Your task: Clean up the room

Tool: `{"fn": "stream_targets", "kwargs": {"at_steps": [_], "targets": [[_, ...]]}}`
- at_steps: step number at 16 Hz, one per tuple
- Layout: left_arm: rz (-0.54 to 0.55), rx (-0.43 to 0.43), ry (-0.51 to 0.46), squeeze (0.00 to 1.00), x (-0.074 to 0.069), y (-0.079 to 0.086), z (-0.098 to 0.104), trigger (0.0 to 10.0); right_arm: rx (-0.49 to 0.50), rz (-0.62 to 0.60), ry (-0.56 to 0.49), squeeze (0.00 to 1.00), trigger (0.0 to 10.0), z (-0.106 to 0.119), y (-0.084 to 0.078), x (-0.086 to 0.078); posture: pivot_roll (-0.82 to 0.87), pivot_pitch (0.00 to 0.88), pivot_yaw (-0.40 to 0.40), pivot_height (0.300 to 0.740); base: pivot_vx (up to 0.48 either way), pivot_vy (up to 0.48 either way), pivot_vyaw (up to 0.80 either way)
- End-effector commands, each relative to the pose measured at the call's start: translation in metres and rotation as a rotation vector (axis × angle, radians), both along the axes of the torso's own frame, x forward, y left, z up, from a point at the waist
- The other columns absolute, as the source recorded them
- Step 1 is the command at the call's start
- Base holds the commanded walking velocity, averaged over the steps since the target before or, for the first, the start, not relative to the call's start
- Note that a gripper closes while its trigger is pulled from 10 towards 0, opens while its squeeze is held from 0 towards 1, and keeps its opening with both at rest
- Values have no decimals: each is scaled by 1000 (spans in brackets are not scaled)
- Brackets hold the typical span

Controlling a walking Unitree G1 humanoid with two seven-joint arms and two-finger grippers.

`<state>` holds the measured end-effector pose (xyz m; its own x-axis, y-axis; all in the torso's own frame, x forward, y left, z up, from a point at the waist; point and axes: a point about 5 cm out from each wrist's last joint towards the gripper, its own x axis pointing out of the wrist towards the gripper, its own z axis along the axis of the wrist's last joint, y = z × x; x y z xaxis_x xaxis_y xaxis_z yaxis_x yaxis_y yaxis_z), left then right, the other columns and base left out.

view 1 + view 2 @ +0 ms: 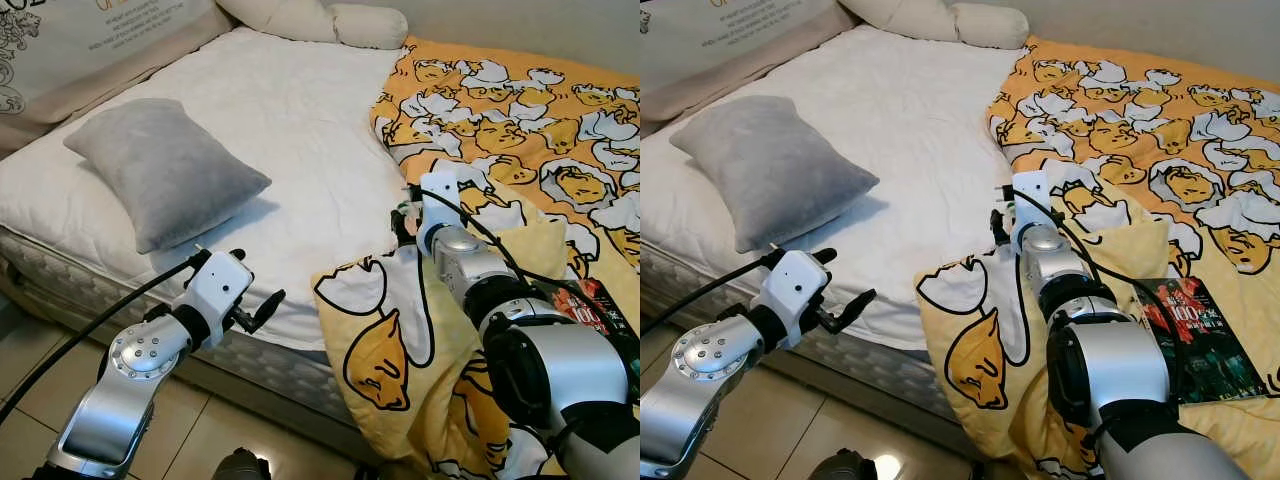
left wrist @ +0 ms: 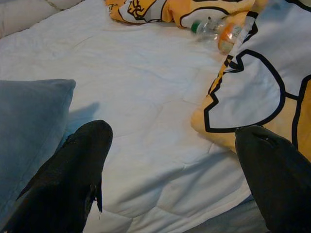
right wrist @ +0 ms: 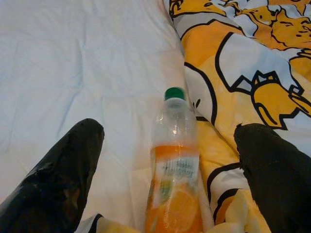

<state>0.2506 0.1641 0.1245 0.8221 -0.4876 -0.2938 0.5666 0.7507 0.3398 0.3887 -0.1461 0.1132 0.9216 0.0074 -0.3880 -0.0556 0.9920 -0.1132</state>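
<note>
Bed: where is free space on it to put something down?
The white sheet is bare between the grey pillow and the yellow blanket. It is crowded at the blanket's edge, where the bottle lies between the right pincer's open fingers.

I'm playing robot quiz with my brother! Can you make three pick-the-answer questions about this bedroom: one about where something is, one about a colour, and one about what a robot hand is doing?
1. Where does the book lie?
A. on the yellow blanket
B. on the floor
C. on the grey pillow

2. What colour is the bottle cap?
A. red
B. green
C. blue

3. How is the right gripper?
A. shut on the bottle
B. shut on the blanket
C. open, with the bottle between its fingers

Answers: 1 A, the book rests on the blanket at the robot's right. 2 B, the right wrist view shows a green cap. 3 C, both fingers stand apart from the bottle.
</note>
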Motion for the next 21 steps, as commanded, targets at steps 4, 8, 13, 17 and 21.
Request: {"fn": "stream_targets", "kwargs": {"at_steps": [4, 8, 13, 17, 21], "targets": [[34, -11, -33, 0, 5, 3, 5, 10000, 190, -79, -133, 0, 10000, 20, -10, 8, 106, 0, -33, 740, 0, 0, 0], [197, -150, -72, 0, 4, 10, 6, 10000, 234, -139, -246, 0, 10000, 14, -38, -3, 56, 0, -28, 740, 0, 0, 0], [323, -172, -105, 0, -1, 7, -4, 10000, 136, 28, -271, 0, 10000, -21, -31, -79, -43, 0, 26, 740, 0, 0, 0], [349, -200, -87, 0, -1, -10, -12, 10000, 122, 2, -193, 0, 10000, -44, -32, -143, -23, 0, 37, 740, 0, 83, -106], [392, -204, -107, 0, -3, -7, -12, 10000, 80, -26, -153, 0, 10000, -44, -23, -158, -28, 0, 29, 740, 0, 442, -695]]}}
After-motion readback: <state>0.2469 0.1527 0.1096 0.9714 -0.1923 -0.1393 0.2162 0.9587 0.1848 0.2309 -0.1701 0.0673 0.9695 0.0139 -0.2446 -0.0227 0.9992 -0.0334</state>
